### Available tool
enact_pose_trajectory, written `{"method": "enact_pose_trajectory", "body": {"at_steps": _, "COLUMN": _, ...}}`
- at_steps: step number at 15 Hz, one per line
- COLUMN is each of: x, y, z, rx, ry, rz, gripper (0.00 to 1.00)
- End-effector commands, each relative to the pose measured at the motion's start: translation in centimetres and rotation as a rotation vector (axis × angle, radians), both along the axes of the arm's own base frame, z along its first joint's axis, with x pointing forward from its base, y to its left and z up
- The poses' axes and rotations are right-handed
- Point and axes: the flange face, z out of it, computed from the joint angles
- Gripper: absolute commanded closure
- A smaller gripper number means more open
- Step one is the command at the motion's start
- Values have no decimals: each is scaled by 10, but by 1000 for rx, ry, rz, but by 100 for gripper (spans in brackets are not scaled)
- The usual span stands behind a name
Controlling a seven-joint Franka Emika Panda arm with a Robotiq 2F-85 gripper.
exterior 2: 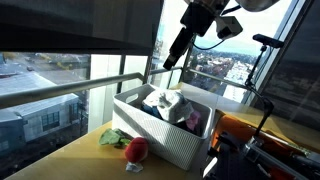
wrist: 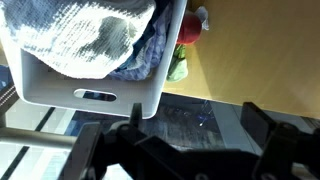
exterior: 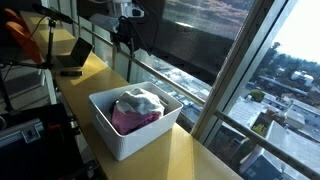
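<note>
wrist view: gripper (wrist: 195, 150) fingers sit wide apart at the bottom edge w/ nothing btwn them, so jaws are fully spread & empty. the knit cloth (wrist: 90, 35), grey-white, is at the top of that view, heaped in the white bin (wrist: 60, 90). it lies ahead of the fingertips, not under them. the bin's short wall w/ the handle slot faces the gripper. the bin's long axis runs away up the frame, and the finger line runs across it, approx parallel to that short wall. a blue cloth (wrist: 150, 55) is tucked beside the knit cloth, touching it. in both exterior views the gripper (exterior: 124, 38) (exterior 2: 170, 60) hangs well above the bin (exterior: 130, 140) (exterior 2: 165, 140), off past one end rather than over the middle. the knit cloth (exterior: 140, 100) (exterior 2: 172, 103) tops the pile, w/ a pink cloth (exterior: 128, 122) under it. outside the bin, on the tabletop (exterior 2: 80, 162), a red thing (exterior 2: 137, 150) & a green thing (exterior 2: 113, 138) lie just beside its wall, well apart from the gripper.
</note>
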Motion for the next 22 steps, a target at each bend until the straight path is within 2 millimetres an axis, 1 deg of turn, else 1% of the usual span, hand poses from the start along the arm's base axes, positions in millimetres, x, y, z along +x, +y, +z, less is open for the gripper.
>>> {"method": "enact_pose_trajectory", "body": {"at_steps": 1, "x": -14, "y": 54, "z": -35, "rx": -61, "ry": -3, "rz": 165, "gripper": 0}}
{"method": "enact_pose_trajectory", "body": {"at_steps": 3, "x": -26, "y": 83, "z": -56, "rx": -117, "ry": 32, "rz": 275, "gripper": 0}}
{"method": "enact_pose_trajectory", "body": {"at_steps": 6, "x": -38, "y": 115, "z": -75, "rx": -169, "ry": 100, "rz": 421, "gripper": 0}}
{"method": "enact_pose_trajectory", "body": {"at_steps": 8, "x": -45, "y": 128, "z": -84, "rx": -199, "ry": 147, "rz": 514, "gripper": 0}}
{"method": "enact_pose_trajectory", "body": {"at_steps": 9, "x": -48, "y": 130, "z": -86, "rx": -217, "ry": 174, "rz": 558, "gripper": 0}}
{"method": "enact_pose_trajectory", "body": {"at_steps": 11, "x": -46, "y": 132, "z": -90, "rx": -256, "ry": 230, "rz": 641, "gripper": 0}}
{"method": "enact_pose_trajectory", "body": {"at_steps": 13, "x": -40, "y": 130, "z": -93, "rx": -307, "ry": 277, "rz": 721, "gripper": 0}}
{"method": "enact_pose_trajectory", "body": {"at_steps": 16, "x": -26, "y": 128, "z": -105, "rx": -399, "ry": 333, "rz": 839, "gripper": 0}}
{"method": "enact_pose_trajectory", "body": {"at_steps": 18, "x": -10, "y": 126, "z": -116, "rx": -467, "ry": 363, "rz": 915, "gripper": 0}}
{"method": "enact_pose_trajectory", "body": {"at_steps": 22, "x": 34, "y": 124, "z": -136, "rx": -611, "ry": 405, "rz": 1072, "gripper": 0}}
